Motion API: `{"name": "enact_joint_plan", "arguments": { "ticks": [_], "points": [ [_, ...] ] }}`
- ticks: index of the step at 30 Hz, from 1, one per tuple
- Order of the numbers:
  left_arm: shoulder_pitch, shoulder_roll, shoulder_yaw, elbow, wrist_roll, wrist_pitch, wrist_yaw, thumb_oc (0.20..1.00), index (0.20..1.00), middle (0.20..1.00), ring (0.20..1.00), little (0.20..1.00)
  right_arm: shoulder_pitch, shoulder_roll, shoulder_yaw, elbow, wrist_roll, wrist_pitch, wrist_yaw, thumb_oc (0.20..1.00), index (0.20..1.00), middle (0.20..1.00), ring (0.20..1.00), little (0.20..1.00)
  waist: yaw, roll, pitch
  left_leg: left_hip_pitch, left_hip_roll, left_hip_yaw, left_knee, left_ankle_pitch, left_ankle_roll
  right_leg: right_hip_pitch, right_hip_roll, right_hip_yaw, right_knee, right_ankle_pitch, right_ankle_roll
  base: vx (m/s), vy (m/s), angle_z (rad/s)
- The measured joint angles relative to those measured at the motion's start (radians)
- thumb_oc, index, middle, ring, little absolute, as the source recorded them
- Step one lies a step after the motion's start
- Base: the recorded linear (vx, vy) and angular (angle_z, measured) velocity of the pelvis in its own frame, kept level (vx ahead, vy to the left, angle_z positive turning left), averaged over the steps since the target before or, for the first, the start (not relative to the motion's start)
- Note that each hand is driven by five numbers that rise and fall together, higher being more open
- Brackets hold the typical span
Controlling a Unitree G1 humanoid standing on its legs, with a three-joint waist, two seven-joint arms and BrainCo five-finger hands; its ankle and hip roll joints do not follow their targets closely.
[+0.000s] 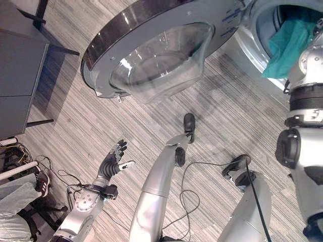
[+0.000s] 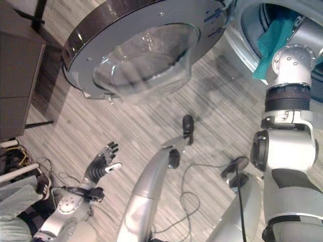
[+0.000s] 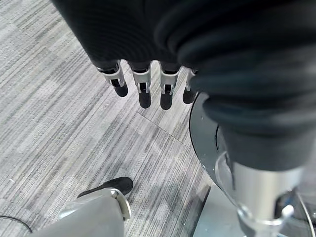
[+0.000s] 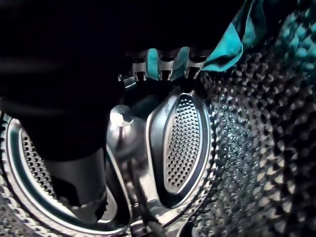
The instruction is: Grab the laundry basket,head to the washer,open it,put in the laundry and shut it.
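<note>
**Right arm reaches into the open washer**

Over the striped floor (image 1: 60, 131), nearest the robot, the left hand (image 1: 113, 159) hangs with fingers spread, holding nothing. Farther off, the washer door (image 1: 151, 45) stands swung open. Inside the drum (image 4: 237, 148), the right hand (image 4: 163, 66) seemingly touches teal laundry (image 1: 287, 48); its grip is unclear.

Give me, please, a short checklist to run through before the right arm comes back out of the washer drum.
1. Washer door swung fully open: ok.
2. Teal laundry all inside the drum: not ok, it hangs over the opening's rim.
3. Right hand free of the cloth: cannot tell, teal fabric lies right against its fingers.
4. Left hand open and idle over the floor, clear of the door: ok.
</note>
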Motion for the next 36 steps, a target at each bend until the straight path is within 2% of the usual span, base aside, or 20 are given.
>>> {"name": "enact_joint_plan", "arguments": {
  "ticks": [2,5,7,9,11,12,15,16,17,20,21,23,24,28,29,30,32,34,36],
  "points": [
    [-0.01,0.002,0.001,0.022,0.0,0.001,0.0,1.0,1.0,1.0,1.0,1.0,0.035,0.014,-0.001,-0.038,0.0,-0.009,0.0,1.0,1.0,1.0,1.0,1.0,-0.002,0.0,0.0,0.015,0.001,0.0,-0.008,0.0,0.0,0.018,0.004,-0.005,-0.016,0.003,0.005,-0.04,0.039,0.0],
    [-0.014,0.003,0.002,0.026,0.0,0.0,-0.002,1.0,1.0,1.0,1.0,1.0,0.191,0.063,-0.001,-0.165,-0.022,-0.012,0.0,1.0,1.0,1.0,1.0,1.0,-0.007,0.0,0.0,0.067,0.003,-0.001,-0.046,0.004,-0.003,0.077,0.018,-0.022,-0.066,0.015,0.017,-0.06,-0.004,-0.03],
    [-0.014,-0.002,0.007,0.017,0.0,0.001,-0.004,1.0,1.0,1.0,1.0,1.0,0.358,0.186,0.027,-0.312,-0.096,-0.012,0.017,1.0,1.0,1.0,1.0,1.0,-0.026,-0.003,0.001,0.128,0.006,-0.001,-0.094,0.013,-0.015,0.134,0.037,-0.032,-0.111,0.025,0.02,-0.07,-0.057,-0.08],
    [-0.014,-0.003,0.02,0.011,0.0,0.001,-0.008,1.0,1.0,1.0,1.0,1.0,0.483,0.312,0.042,-0.375,-0.112,0.002,0.014,1.0,1.0,1.0,1.0,1.0,-0.039,-0.013,0.0,0.175,0.015,-0.003,-0.136,0.026,-0.028,0.18,0.059,-0.042,-0.157,0.036,0.021,-0.07,-0.045,-0.12],
    [-0.015,0.0,0.029,0.005,0.0,-0.001,-0.009,1.0,1.0,1.0,1.0,1.0,0.548,0.365,0.078,-0.377,-0.131,0.008,0.017,1.0,1.0,1.0,1.0,1.0,-0.042,-0.018,-0.002,0.2,0.025,-0.005,-0.164,0.039,-0.04,0.202,0.078,-0.047,-0.183,0.046,0.023,-0.11,-0.06,-0.13],
    [-0.011,-0.006,0.039,-0.001,-0.004,0.0,-0.006,1.0,1.0,1.0,1.0,1.0,0.619,0.42,0.11,-0.355,-0.191,0.037,0.035,1.0,1.0,1.0,1.0,1.0,-0.056,-0.029,-0.005,0.233,0.034,-0.01,-0.217,0.071,-0.054,0.221,0.1,-0.054,-0.211,0.055,0.024,-0.12,-0.087,-0.12],
    [-0.013,-0.02,0.036,0.005,-0.005,0.004,-0.005,1.0,1.0,1.0,1.0,1.0,0.787,0.514,0.134,-0.318,-0.202,0.082,0.037,1.0,1.0,1.0,1.0,1.0,-0.07,-0.042,-0.007,0.292,0.057,-0.029,-0.28,0.105,-0.084,0.285,0.15,-0.082,-0.266,0.07,0.01,-0.1,-0.08,-0.09],
    [-0.012,-0.028,0.039,0.004,-0.005,0.004,-0.004,1.0,1.0,1.0,1.0,1.0,0.835,0.523,0.151,-0.31,-0.206,0.095,0.038,1.0,1.0,1.0,1.0,1.0,-0.069,-0.051,-0.01,0.304,0.062,-0.029,-0.292,0.112,-0.089,0.293,0.159,-0.083,-0.274,0.071,0.007,-0.1,-0.103,-0.06],
    [-0.009,-0.041,0.037,0.004,-0.004,0.005,0.0,1.0,1.0,1.0,1.0,1.0,0.947,0.54,0.189,-0.27,-0.207,0.137,0.035,1.0,1.0,1.0,1.0,1.0,-0.071,-0.066,-0.016,0.33,0.074,-0.036,-0.315,0.127,-0.103,0.315,0.175,-0.09,-0.284,0.072,-0.004,-0.08,-0.071,-0.06],
    [-0.003,-0.046,0.04,0.001,0.003,0.018,0.0,1.0,1.0,1.0,1.0,1.0,1.062,0.542,0.22,-0.202,-0.218,0.195,0.026,1.0,1.0,1.0,1.0,1.0,-0.074,-0.068,-0.017,0.364,0.092,-0.056,-0.335,0.139,-0.118,0.362,0.203,-0.109,-0.314,0.077,-0.016,-0.05,-0.051,-0.04],
    [0.0,-0.046,0.041,0.011,0.005,0.025,0.006,1.0,1.0,1.0,1.0,1.0,1.116,0.533,0.23,-0.129,-0.241,0.232,0.025,1.0,1.0,1.0,1.0,1.0,-0.082,-0.079,-0.018,0.403,0.101,-0.056,-0.354,0.147,-0.13,0.397,0.219,-0.11,-0.328,0.08,-0.022,-0.03,-0.059,-0.08],
    [0.015,-0.047,0.058,0.008,0.011,0.025,0.008,1.0,1.0,1.0,1.0,1.0,1.155,0.521,0.238,-0.084,-0.251,0.255,0.021,1.0,1.0,1.0,1.0,1.0,-0.094,-0.095,-0.027,0.422,0.107,-0.056,-0.358,0.148,-0.133,0.414,0.227,-0.11,-0.334,0.081,-0.026,0.02,-0.066,-0.09],
    [0.016,-0.047,0.083,0.018,0.045,0.034,0.011,1.0,1.0,1.0,1.0,1.0,1.209,0.48,0.282,-0.05,-0.35,0.317,0.027,1.0,1.0,1.0,1.0,1.0,-0.094,-0.112,-0.035,0.475,0.115,-0.057,-0.381,0.155,-0.142,0.472,0.242,-0.115,-0.367,0.09,-0.03,0.04,-0.074,-0.08],
    [0.023,-0.047,0.14,0.044,0.095,0.044,0.018,1.0,1.0,1.0,1.0,1.0,1.302,0.448,0.255,0.066,-0.494,0.396,0.041,1.0,1.0,1.0,1.0,1.0,-0.113,-0.156,-0.063,0.594,0.124,-0.066,-0.409,0.15,-0.151,0.622,0.266,-0.135,-0.454,0.108,-0.023,0.06,-0.047,0.02],
    [0.027,-0.047,0.162,0.064,0.126,0.053,0.023,1.0,1.0,1.0,1.0,1.0,1.326,0.443,0.234,0.123,-0.548,0.426,0.045,1.0,1.0,1.0,1.0,1.0,-0.117,-0.175,-0.079,0.64,0.122,-0.067,-0.424,0.141,-0.164,0.676,0.272,-0.137,-0.486,0.109,-0.018,0.07,-0.024,0.06],
    [0.048,-0.045,0.209,0.095,0.166,0.063,0.035,1.0,1.0,1.0,1.0,1.0,1.382,0.442,0.186,0.197,-0.598,0.455,0.039,1.0,1.0,1.0,1.0,1.0,-0.123,-0.21,-0.137,0.696,0.124,-0.064,-0.434,0.125,-0.183,0.747,0.287,-0.138,-0.549,0.116,-0.005,0.03,-0.005,-0.03],
    [0.051,-0.038,0.24,0.145,0.217,0.077,0.053,1.0,1.0,1.0,1.0,1.0,1.457,0.419,0.133,0.232,-0.657,0.471,0.039,1.0,1.0,1.0,1.0,1.0,-0.125,-0.246,-0.187,0.762,0.124,-0.058,-0.459,0.122,-0.186,0.837,0.309,-0.141,-0.637,0.153,-0.006,0.04,-0.003,-0.06],
    [0.04,-0.038,0.253,0.163,0.254,0.09,0.063,1.0,1.0,1.0,1.0,1.0,1.479,0.4,0.124,0.252,-0.72,0.48,0.033,1.0,1.0,1.0,1.0,1.0,-0.129,-0.257,-0.198,0.791,0.125,-0.06,-0.469,0.123,-0.185,0.883,0.322,-0.147,-0.685,0.171,-0.004,0.03,-0.005,0.02],
    [0.023,-0.039,0.294,0.187,0.354,0.124,0.075,1.0,1.0,1.0,1.0,1.0,1.497,0.377,0.128,0.238,-0.853,0.499,0.019,1.0,1.0,1.0,1.0,1.0,-0.144,-0.258,-0.199,0.85,0.127,-0.062,-0.488,0.123,-0.185,0.976,0.346,-0.157,-0.774,0.214,-0.003,-0.01,0.002,0.04]
  ]
}}
